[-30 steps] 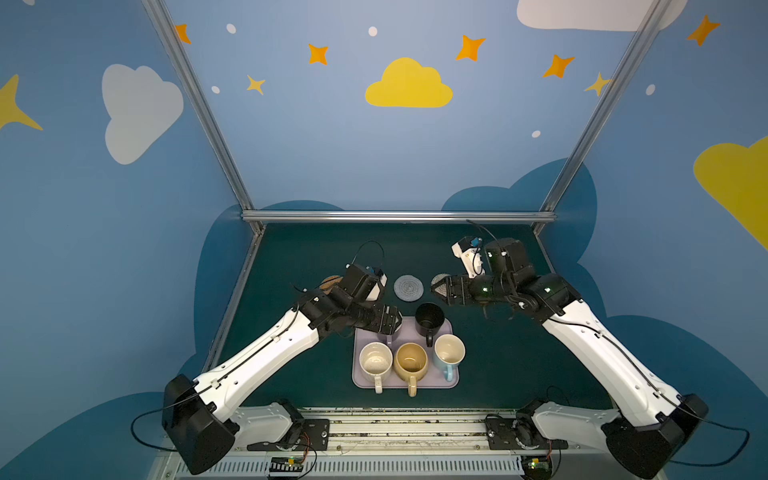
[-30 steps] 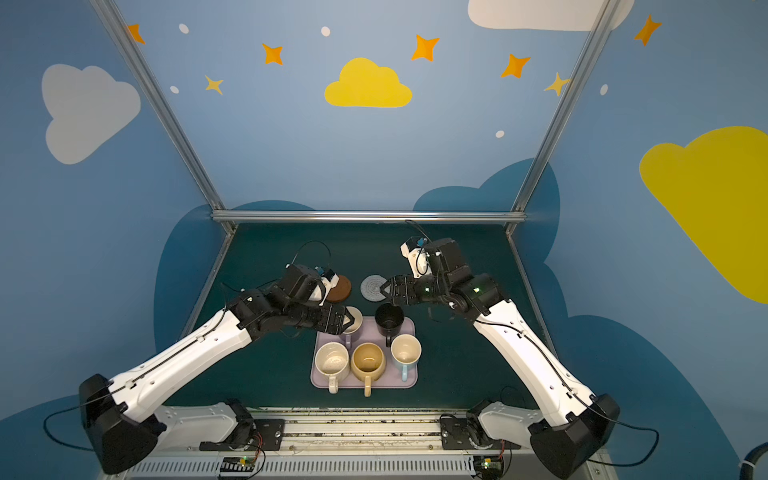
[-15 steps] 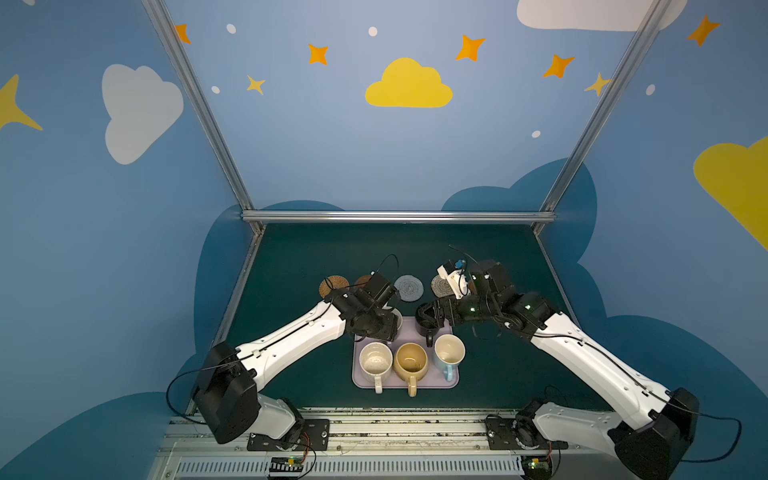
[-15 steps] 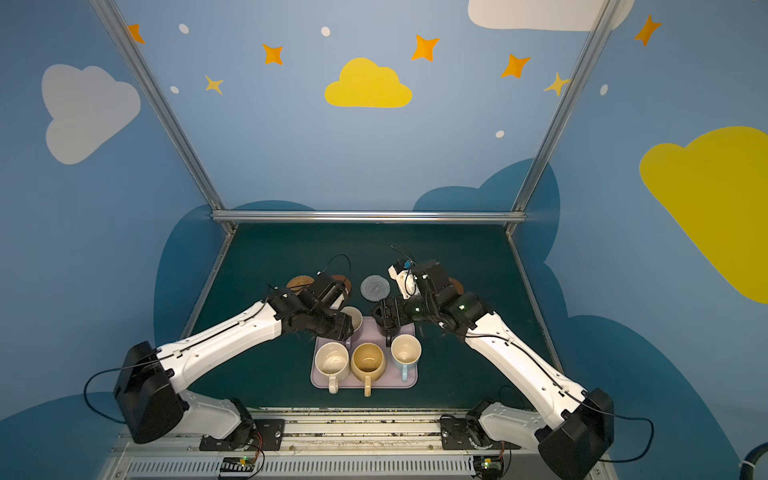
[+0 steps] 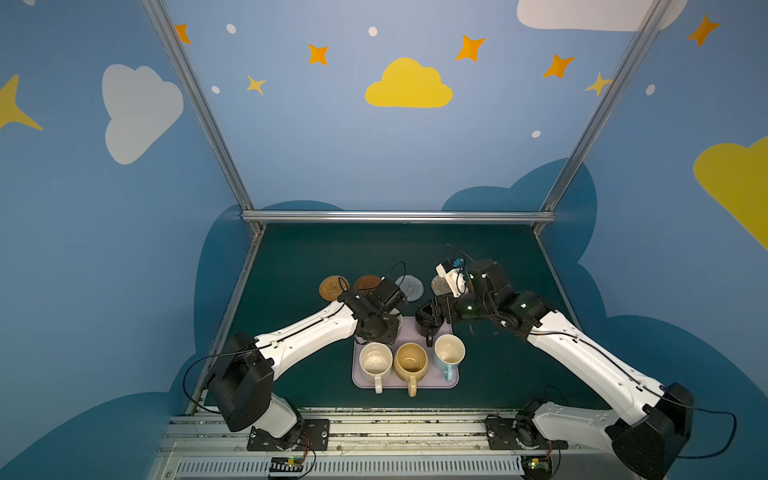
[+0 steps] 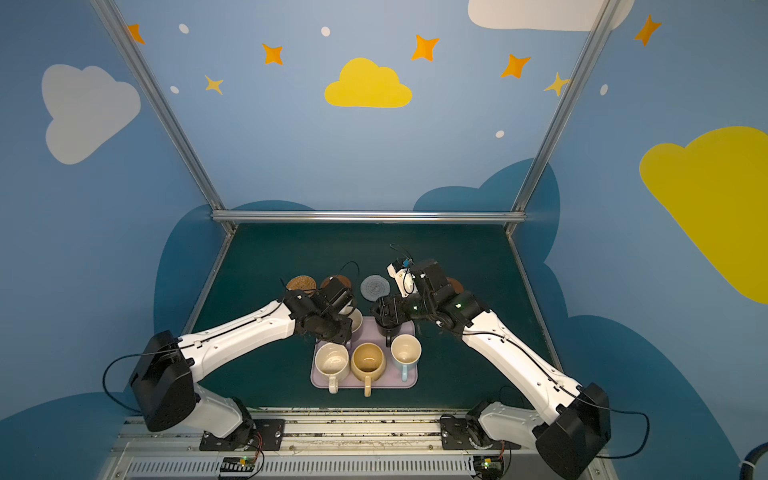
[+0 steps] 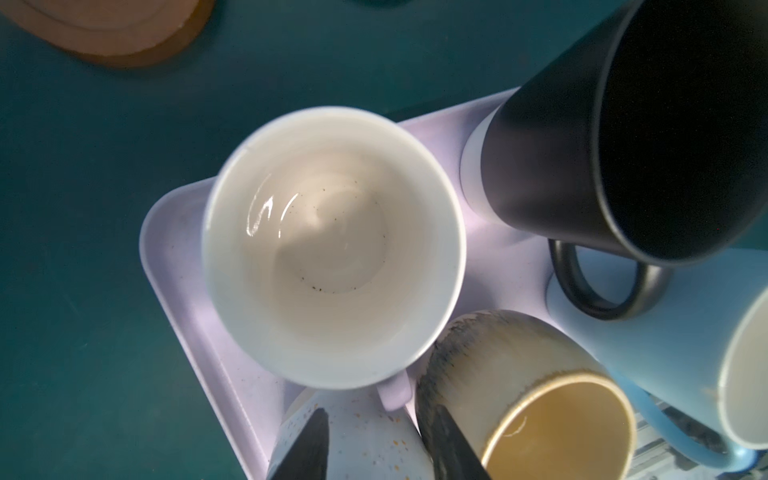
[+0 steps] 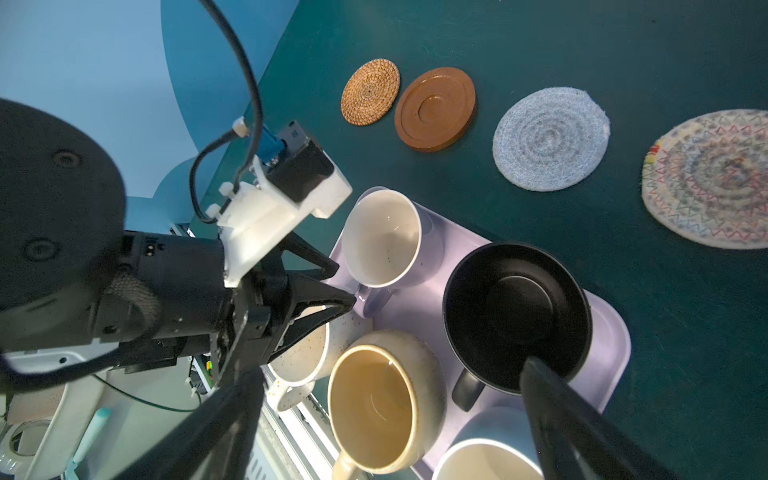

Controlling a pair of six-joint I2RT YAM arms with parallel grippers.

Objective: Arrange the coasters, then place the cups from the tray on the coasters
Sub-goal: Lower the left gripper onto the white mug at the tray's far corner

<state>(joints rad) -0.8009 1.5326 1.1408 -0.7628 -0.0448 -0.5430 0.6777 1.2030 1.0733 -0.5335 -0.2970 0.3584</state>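
One dark green desk (image 5: 311,257) carries a lilac tray (image 5: 409,332) at its front middle, all five mugs (image 5: 410,361) standing on it. The left gripper (image 7: 378,409) has its fingers narrowly apart around the handle of the lavender mug (image 7: 332,249) at the tray's back-left corner; contact cannot be told. The right gripper (image 8: 392,370) hangs with fingers wide apart above the black mug (image 8: 515,316), back-right. Coasters (image 8: 550,139) lie in a row on the desk behind the tray.
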